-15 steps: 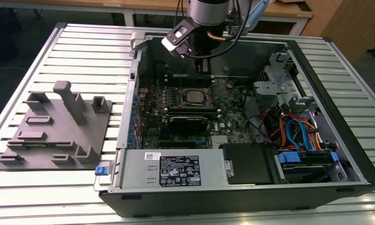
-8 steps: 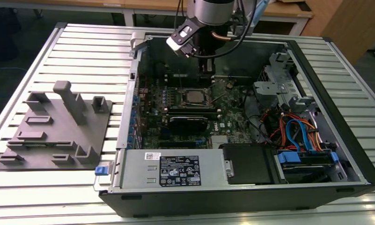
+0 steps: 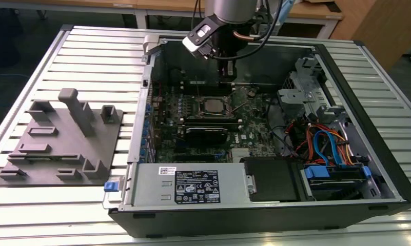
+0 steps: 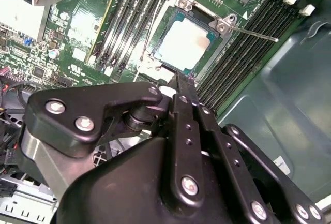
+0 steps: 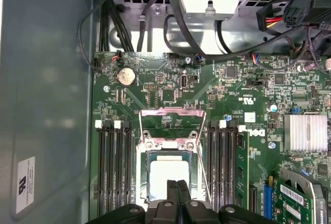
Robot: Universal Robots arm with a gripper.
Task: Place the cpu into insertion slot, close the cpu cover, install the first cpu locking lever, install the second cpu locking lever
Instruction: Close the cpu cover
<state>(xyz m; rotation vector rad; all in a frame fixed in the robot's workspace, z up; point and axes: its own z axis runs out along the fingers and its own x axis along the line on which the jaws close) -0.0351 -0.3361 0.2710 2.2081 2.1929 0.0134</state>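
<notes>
Fingers [image 5: 173, 195] clenched, empty, near cpu [image 4: 183, 43] seated in insertion slot [image 5: 146, 175]; second wrist view shows locking lever [image 4: 253, 33] sticking out.

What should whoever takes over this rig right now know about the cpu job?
Gripper: shut, apparently empty, above the board near the cpu.
Done: the cpu sits in the insertion slot.
Cpu cover: looks raised, not closed over the cpu.
Left: close the cover and install both locking levers; one lever sticks out sideways, apparently unlatched.
</notes>
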